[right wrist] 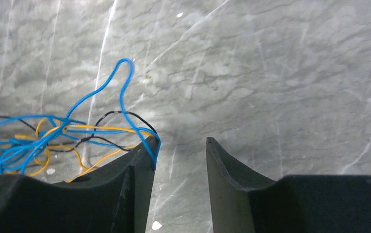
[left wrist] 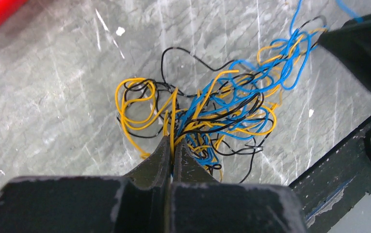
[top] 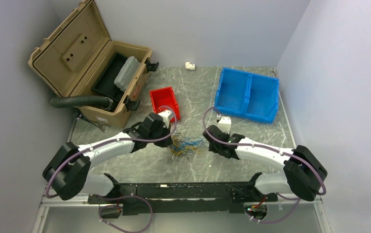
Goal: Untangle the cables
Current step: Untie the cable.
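The cables (top: 185,145) lie as a small tangle of thin orange-yellow, blue and dark wires on the marble table, between my two grippers. My left gripper (left wrist: 173,145) is shut on a few yellow strands at the near edge of the cables (left wrist: 222,111); in the top view the left gripper (top: 171,141) touches the tangle's left side. The right gripper (right wrist: 180,141) is open, with bare table showing between its fingers. A blue loop of the cables (right wrist: 125,92) drapes over its left fingertip (right wrist: 147,150). The right gripper (top: 207,143) sits at the tangle's right side.
An open tan toolbox (top: 91,73) with a black ribbed hose (top: 79,101) stands at the back left. A red bin (top: 164,102) sits just behind the left wrist and a blue bin (top: 246,94) at the back right. A black rail (top: 183,189) runs along the near edge.
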{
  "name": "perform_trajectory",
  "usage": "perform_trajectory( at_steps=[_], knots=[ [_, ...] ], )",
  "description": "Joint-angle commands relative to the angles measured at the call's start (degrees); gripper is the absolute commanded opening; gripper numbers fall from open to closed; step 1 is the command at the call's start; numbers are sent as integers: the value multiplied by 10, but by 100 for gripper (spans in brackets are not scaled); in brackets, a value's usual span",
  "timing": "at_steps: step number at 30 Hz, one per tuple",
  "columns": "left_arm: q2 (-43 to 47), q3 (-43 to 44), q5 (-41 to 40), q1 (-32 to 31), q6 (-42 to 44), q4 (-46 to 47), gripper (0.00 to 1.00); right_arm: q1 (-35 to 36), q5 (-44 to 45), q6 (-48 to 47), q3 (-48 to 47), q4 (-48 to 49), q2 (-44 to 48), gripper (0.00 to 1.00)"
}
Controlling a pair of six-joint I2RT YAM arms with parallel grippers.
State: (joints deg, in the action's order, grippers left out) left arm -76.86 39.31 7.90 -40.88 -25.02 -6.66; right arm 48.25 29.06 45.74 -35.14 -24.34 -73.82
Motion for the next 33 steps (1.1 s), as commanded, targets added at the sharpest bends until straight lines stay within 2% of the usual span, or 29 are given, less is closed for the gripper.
perform_trajectory(
  at_steps=[1, 8, 12, 14, 17, 20, 22, 28, 33],
  knots=[
    [27, -14, -45, 9, -14, -40, 0, -38, 52, 21, -6, -61, 39, 42],
    [109, -84, -6, 52, -40, 9, 0, -112, 40, 8, 15, -64, 147, 37],
    [125, -101, 85, 52, -19, 75, 0, -116, -25, -56, 35, -2, 214, 36],
    [125, -107, 124, 52, -18, 107, 0, -116, -84, -98, 46, 38, 233, 41],
    [118, -109, 151, 49, -18, 130, 0, -115, -193, -142, 55, 90, 243, 56],
    [108, -105, 158, 44, -16, 133, 0, -112, -304, -161, 65, 153, 237, 64],
    [103, -102, 157, 41, -15, 132, 0, -99, -349, -154, 72, 192, 224, 66],
    [95, -107, 159, 36, -20, 143, 0, -2, -333, -146, 49, 257, 147, 66],
    [86, -103, 148, 30, -18, 140, 0, 30, -350, -143, 29, 300, 76, 62]
  ],
)
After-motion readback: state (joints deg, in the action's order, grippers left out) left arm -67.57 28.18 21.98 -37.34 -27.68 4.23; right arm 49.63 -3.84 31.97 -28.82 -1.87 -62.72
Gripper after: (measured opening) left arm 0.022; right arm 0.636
